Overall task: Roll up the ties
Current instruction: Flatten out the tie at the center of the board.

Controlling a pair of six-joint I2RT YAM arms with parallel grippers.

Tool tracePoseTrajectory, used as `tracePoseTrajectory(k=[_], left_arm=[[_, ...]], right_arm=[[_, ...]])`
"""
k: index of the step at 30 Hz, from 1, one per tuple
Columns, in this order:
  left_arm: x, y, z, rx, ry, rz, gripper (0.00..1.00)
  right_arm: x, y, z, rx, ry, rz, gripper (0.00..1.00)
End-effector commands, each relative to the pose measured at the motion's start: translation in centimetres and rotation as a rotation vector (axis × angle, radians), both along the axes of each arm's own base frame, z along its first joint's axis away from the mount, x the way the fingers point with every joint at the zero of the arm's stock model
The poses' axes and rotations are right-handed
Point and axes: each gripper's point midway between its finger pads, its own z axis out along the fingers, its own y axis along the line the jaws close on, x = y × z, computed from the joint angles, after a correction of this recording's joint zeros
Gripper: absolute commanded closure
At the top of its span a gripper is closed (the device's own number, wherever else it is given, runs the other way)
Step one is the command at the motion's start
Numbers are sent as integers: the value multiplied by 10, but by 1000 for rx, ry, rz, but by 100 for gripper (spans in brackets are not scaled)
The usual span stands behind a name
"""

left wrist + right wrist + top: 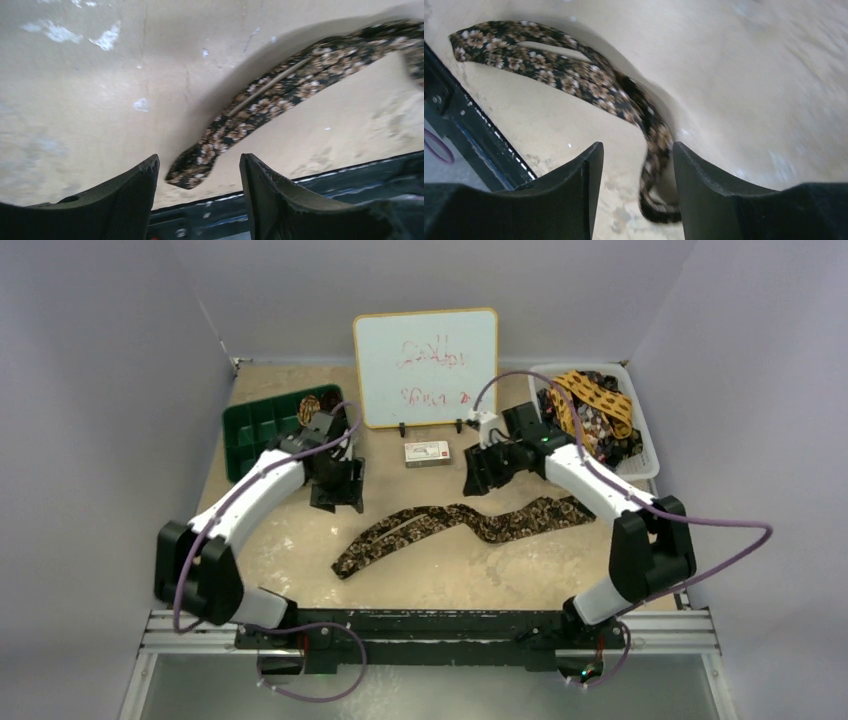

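1. Left tool (337, 492) (199, 162) hangs over the surface (290, 540), left of centre. Its jaws are spread wide and nothing is between them.
2. In its wrist view the narrow tip of the brown mottled tie (260, 100) lies on the surface below the gap, clear of both fingers.
3. Right tool (478, 476) (634, 147) is just as wide open and grips nothing.
4. Through its gap the tie (574, 75) snakes down toward 6 o'clock. It is blurred there, so I cannot tell whether anything touches.
5. From above, the tie (470, 520) lies unrolled in a wavy line, running from 8 o'clock to 3 o'clock across the middle of the surface.
6. At 10 o'clock a green tray (250, 430) holds a coiled tie (310, 405).
7. At 2 o'clock a white bin (648, 445) holds a heap of ties (590, 410).
8. A whiteboard (425, 365) stands at 12 o'clock, with a small box (427, 453) in front of it.
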Motion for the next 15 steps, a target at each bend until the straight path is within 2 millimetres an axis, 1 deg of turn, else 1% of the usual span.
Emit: tracePoseTrajectory(k=[1, 2, 4, 6, 7, 8, 10, 14, 15], left_arm=[[8, -36, 18, -313, -149, 225, 40], [4, -38, 18, -355, -162, 281, 40], [-3, -41, 19, -440, -193, 345, 39], [-13, -35, 22, -476, -222, 413, 38], [-17, -32, 17, -472, -221, 446, 38], [-20, -28, 20, -479, -243, 465, 37], [-27, -23, 17, -475, -240, 503, 37], [-31, -20, 21, -469, -247, 500, 37], [-32, -18, 21, -458, -244, 499, 37]], right_arm=[[14, 74, 9, 127, -279, 184, 43], [12, 84, 1, 114, -286, 208, 43], [10, 96, -12, 80, -278, 259, 43], [7, 112, -26, 61, -284, 333, 43], [7, 117, -31, 48, -296, 359, 43], [6, 123, -36, 48, -308, 388, 42], [7, 134, -42, 55, -319, 436, 42], [7, 146, -59, 27, -304, 500, 43], [5, 146, -67, 4, -280, 517, 46]])
